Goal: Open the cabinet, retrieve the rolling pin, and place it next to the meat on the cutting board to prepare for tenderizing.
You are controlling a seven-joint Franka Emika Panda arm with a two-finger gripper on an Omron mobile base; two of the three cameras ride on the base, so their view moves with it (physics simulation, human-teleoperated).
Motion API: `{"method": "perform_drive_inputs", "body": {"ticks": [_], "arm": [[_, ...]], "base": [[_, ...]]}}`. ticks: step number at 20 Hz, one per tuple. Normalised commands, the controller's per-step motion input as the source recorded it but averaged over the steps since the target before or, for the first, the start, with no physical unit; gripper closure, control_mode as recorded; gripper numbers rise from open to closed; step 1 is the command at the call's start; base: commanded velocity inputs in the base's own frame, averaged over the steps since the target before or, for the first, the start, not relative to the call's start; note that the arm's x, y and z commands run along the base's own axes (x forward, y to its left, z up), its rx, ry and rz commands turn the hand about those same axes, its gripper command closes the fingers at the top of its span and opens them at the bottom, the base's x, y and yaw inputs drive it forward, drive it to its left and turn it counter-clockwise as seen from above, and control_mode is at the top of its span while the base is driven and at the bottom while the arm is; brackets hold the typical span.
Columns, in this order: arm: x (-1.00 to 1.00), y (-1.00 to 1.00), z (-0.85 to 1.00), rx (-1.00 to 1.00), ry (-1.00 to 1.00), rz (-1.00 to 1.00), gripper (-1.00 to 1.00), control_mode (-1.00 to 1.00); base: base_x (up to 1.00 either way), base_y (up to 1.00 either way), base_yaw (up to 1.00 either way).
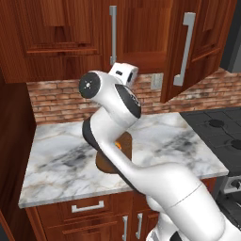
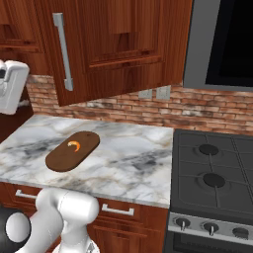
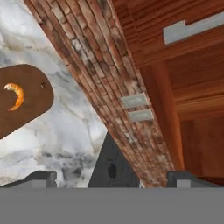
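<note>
The cabinet (image 1: pixel 141 28) fills the wall above the counter; its right door (image 1: pixel 197 42), with a long silver bar handle (image 1: pixel 183 47), stands swung partly outward, and the left door (image 1: pixel 70 33) looks closed. My gripper (image 3: pixel 113 178) is open with nothing between its wide-apart fingertips (image 3: pixel 40 177). It hangs in front of the cabinet, out from the brick wall. The dark brown cutting board (image 2: pixel 73 150) lies on the marble with the small orange meat (image 2: pixel 74 146) on it; the hand view shows the board (image 3: pixel 26 105) and the meat (image 3: pixel 15 95) at left. The rolling pin is hidden.
The marble worktop (image 2: pixel 133 163) runs to a black gas stove (image 2: pixel 212 173) on the right. Two wall outlets (image 3: pixel 135 107) sit in the brick backsplash (image 2: pixel 197 108). Low drawers with short handles (image 1: pixel 88 206) line the counter front. My arm (image 1: pixel 117 127) covers most of the board in the left base view.
</note>
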Motion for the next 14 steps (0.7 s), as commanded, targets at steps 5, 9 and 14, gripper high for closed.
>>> {"method": "perform_drive_inputs", "body": {"ticks": [5,9,14], "arm": [[0.58,-0.14,-0.26,-0.2,0.0,-0.16,-1.0,-1.0],[0.22,-0.24,0.0,-0.11,-0.05,-0.13,-1.0,-1.0],[-0.03,-0.16,0.0,-0.04,-0.02,-0.12,-1.0,-1.0]], "base": [[0.0,0.0,0.0],[0.0,0.0,0.0],[0.0,0.0,0.0]]}}
